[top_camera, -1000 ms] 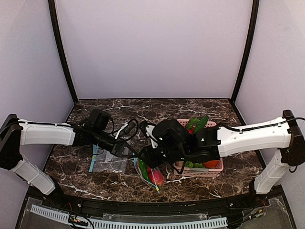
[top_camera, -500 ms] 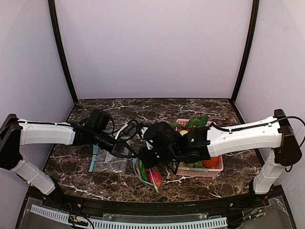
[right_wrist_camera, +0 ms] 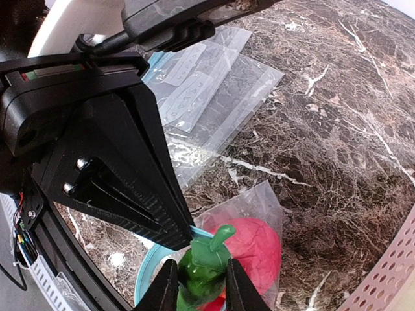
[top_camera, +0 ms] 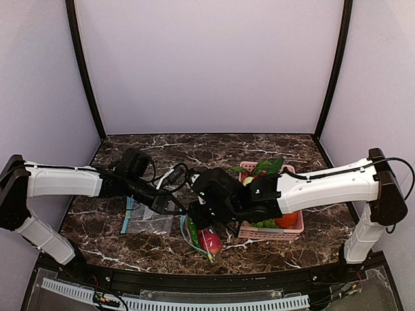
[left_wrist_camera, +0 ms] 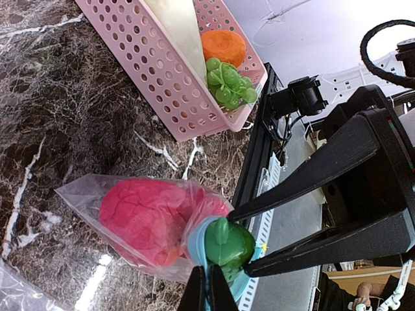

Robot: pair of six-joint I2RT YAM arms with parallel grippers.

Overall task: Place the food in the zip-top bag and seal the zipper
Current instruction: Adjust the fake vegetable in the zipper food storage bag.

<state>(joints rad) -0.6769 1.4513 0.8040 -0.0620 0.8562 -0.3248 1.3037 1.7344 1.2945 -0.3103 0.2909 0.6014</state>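
- A clear bag (left_wrist_camera: pixel 78 194) lies on the marble table (left_wrist_camera: pixel 58 110) with a red fruit (left_wrist_camera: pixel 146 220) inside.
- The right gripper (right_wrist_camera: pixel 201 280) clamps the green pepper (right_wrist_camera: pixel 209 251) at the bag's mouth.
- The left gripper (left_wrist_camera: pixel 207 291) is pinched shut on the blue zipper (left_wrist_camera: pixel 196 241).
- Farther back, a pink basket (left_wrist_camera: pixel 165 84) holds an orange (left_wrist_camera: pixel 224 45).

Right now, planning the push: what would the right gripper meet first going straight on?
Probably the red fruit inside the zip-top bag, just past the green pepper the right gripper pinches; depth is unclear.
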